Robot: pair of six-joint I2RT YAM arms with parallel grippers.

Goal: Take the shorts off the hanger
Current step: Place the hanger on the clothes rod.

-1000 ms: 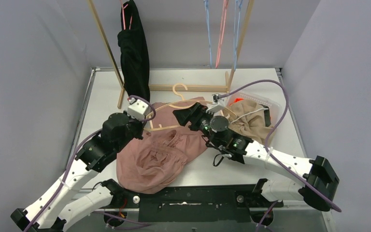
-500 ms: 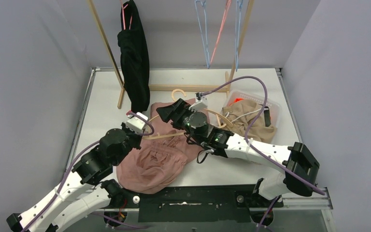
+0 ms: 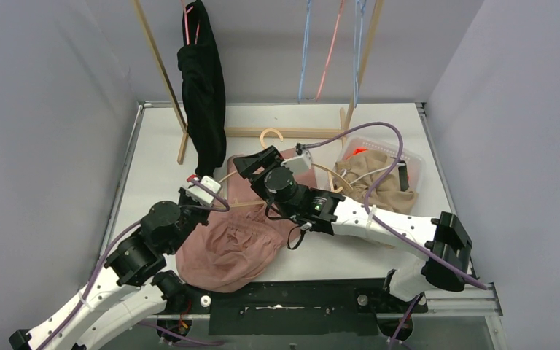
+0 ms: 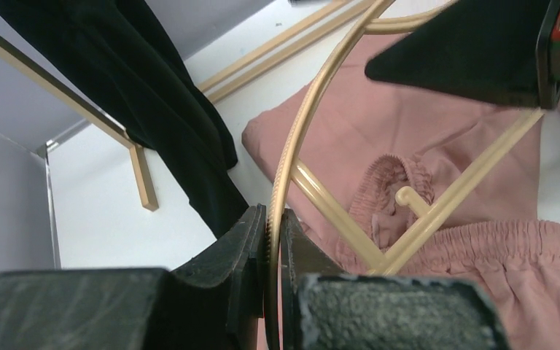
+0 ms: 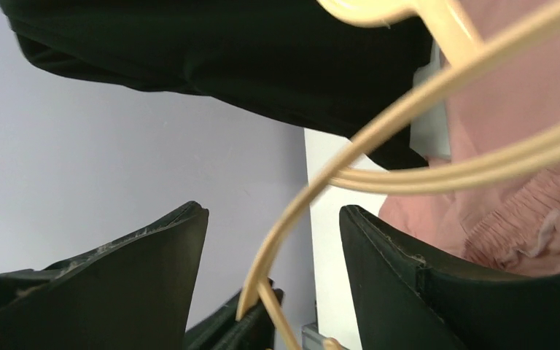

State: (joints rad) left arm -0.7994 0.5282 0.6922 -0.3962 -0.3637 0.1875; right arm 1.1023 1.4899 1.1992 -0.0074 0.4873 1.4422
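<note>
The dusty pink shorts (image 3: 226,240) lie crumpled on the table, with their gathered waistband (image 4: 397,186) below the lower bar of a beige plastic hanger (image 3: 270,137). My left gripper (image 3: 208,197) is shut on the hanger's curved left arm (image 4: 292,146), which is pinched thin between its jaws (image 4: 275,219). My right gripper (image 3: 246,165) is open. The same hanger arm (image 5: 379,131) runs between its two fingers and touches neither. Pink shorts (image 5: 525,146) show past the right finger.
A dark garment (image 3: 203,87) hangs from a wooden rack (image 3: 162,69) at the back left, close to both grippers. A clear bin (image 3: 408,157) at the right holds beige shorts (image 3: 375,182) and a bit of orange (image 3: 357,153). Coloured hangers (image 3: 332,44) dangle at the back.
My right gripper has moved left along the hanger and its jaws have narrowed slightly. My left arm has pulled back toward the near edge with the hanger. The hangers at the back are swinging.
</note>
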